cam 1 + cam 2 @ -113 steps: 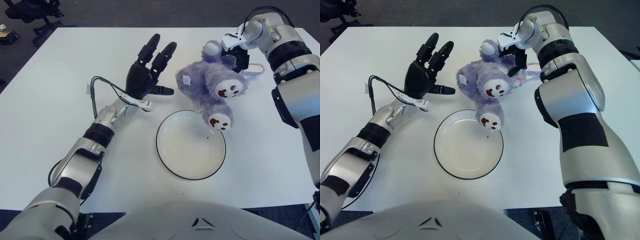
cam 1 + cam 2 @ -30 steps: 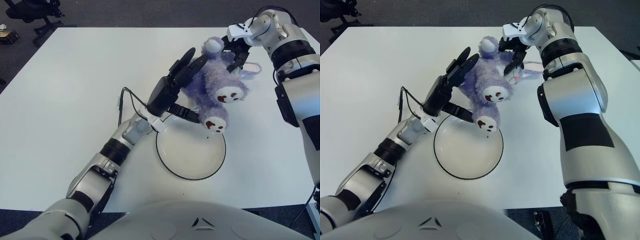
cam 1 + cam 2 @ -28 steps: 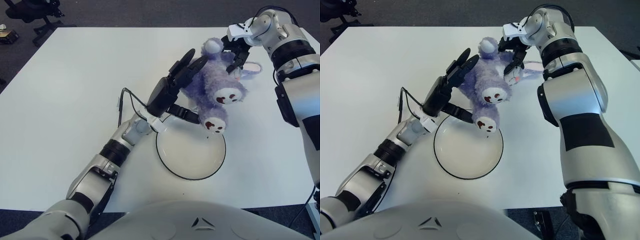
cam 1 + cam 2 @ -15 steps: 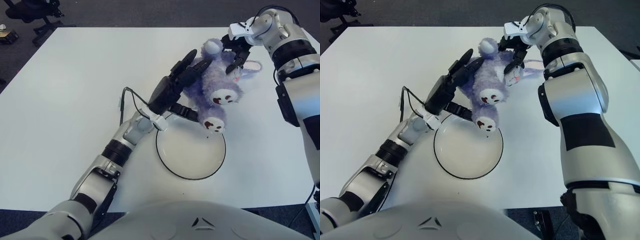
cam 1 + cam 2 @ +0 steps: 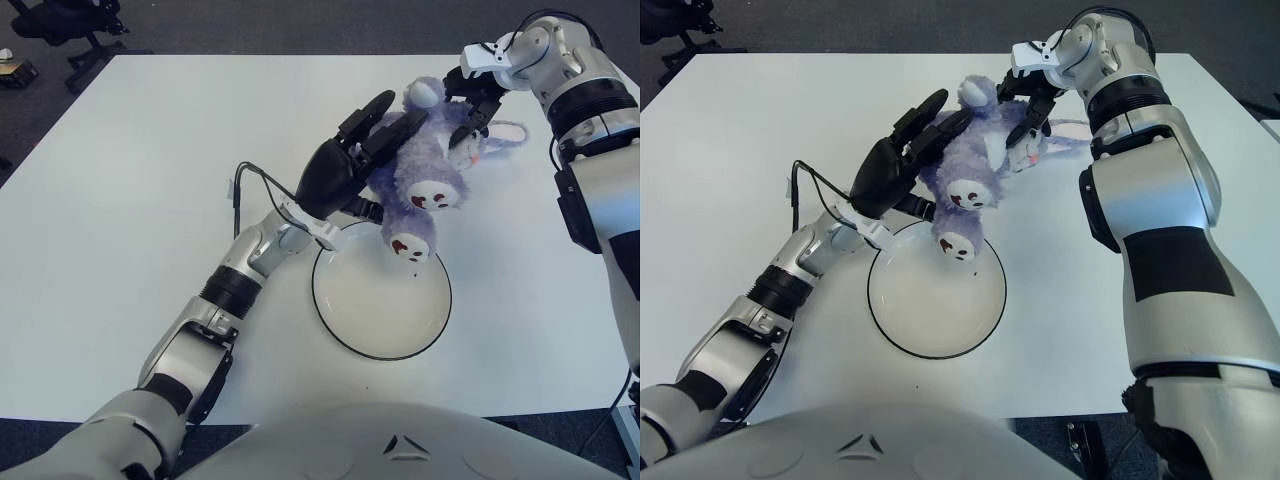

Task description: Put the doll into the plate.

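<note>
The purple plush doll (image 5: 425, 165) hangs tilted in the air over the far rim of the white, black-edged plate (image 5: 345, 325), with its feet pointing down toward the plate. My left hand (image 5: 345, 165) is black; it presses against the doll's left side, with its fingers spread over the body and its thumb underneath. My right hand (image 5: 475, 100) grips the doll's head end near its ear, at the far right. The doll's far side is hidden behind both hands.
The plate lies on a white table (image 5: 120, 200). A black cable (image 5: 245, 185) loops off my left forearm above the table. Dark floor and a chair base (image 5: 60, 25) lie beyond the far left edge.
The doll has swung left and tipped, and its feet now hang over the plate's far right part. My left hand has moved over to it. My right hand stayed at the head.
</note>
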Controlling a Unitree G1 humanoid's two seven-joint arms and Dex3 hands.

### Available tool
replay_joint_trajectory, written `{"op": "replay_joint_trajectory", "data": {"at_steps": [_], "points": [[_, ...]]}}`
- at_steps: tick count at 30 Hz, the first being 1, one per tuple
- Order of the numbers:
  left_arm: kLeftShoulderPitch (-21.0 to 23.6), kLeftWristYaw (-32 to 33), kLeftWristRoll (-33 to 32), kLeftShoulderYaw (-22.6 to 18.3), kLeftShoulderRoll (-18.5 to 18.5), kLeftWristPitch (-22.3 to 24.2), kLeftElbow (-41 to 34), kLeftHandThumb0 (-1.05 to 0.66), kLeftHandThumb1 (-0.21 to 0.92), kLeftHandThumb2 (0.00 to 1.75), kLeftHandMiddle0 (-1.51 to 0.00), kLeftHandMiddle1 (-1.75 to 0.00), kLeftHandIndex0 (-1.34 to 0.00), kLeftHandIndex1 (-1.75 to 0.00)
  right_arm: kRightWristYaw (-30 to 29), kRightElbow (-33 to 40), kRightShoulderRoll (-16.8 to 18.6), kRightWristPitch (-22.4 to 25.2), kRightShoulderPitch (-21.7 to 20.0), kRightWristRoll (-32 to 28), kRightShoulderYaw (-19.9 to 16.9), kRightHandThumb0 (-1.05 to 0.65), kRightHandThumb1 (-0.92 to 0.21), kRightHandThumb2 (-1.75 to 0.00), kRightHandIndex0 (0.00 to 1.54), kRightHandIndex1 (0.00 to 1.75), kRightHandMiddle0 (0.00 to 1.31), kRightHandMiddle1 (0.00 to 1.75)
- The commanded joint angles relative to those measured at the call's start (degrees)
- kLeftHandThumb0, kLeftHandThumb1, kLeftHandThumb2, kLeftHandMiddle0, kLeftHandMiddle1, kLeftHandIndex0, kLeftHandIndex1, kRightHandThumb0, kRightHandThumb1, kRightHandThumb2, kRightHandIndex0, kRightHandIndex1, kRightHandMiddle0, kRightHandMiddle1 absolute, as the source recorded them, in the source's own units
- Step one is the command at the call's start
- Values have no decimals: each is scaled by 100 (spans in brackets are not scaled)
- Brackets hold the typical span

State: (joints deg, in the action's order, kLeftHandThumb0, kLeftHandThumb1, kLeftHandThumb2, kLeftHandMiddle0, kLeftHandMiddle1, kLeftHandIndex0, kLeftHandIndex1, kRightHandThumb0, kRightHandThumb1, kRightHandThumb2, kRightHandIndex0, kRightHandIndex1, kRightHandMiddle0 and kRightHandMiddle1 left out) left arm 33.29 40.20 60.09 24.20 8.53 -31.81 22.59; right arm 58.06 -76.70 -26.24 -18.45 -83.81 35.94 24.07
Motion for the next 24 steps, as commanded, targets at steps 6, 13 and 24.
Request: {"op": "replay_joint_trajectory", "data": {"at_steps": [6, 13, 24], "points": [[695, 1213, 644, 544, -94, 766, 1048, -42, 85, 1, -14, 0, -27, 0, 202, -39, 15, 245, -52, -219, -137, -36, -92, -26, 81, 175, 47, 147], [1200, 2425, 764, 957, -255, 967, 2081, -36, 85, 0, -11, 0, -24, 0, 234, -12, 14, 442, -71, -249, -177, -36, -92, -22, 83, 175, 52, 141], [1708, 3530, 777, 1452, -378, 1104, 2910, -28, 85, 0, -11, 0, -23, 0, 246, 20, 0, 449, -44, -297, -187, -37, -92, -15, 86, 175, 60, 133]]}}
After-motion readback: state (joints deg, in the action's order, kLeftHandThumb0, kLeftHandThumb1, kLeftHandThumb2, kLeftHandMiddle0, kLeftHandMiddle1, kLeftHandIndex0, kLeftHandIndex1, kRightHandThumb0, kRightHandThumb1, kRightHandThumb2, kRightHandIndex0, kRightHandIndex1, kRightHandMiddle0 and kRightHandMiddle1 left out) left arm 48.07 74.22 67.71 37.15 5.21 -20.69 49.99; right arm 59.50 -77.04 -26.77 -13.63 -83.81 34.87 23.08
